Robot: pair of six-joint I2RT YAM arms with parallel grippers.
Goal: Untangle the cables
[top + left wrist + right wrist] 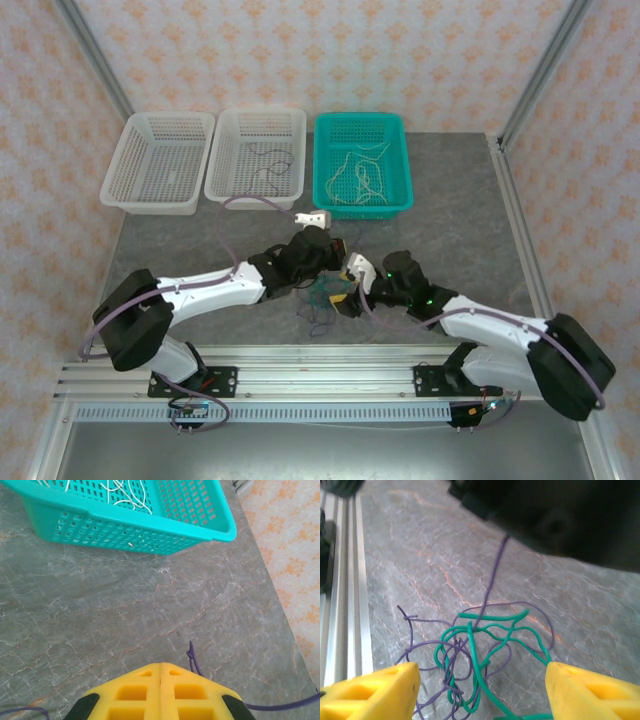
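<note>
2 white baskets, 1 teal basket, 1 green/purple cable clump

A tangle of green and purple cables is seen at the lower centre of the frame, and the left gripper and right gripper are placed close by it. Cream strands are held in the teal basket at upper centre, beside two white baskets.
</note>
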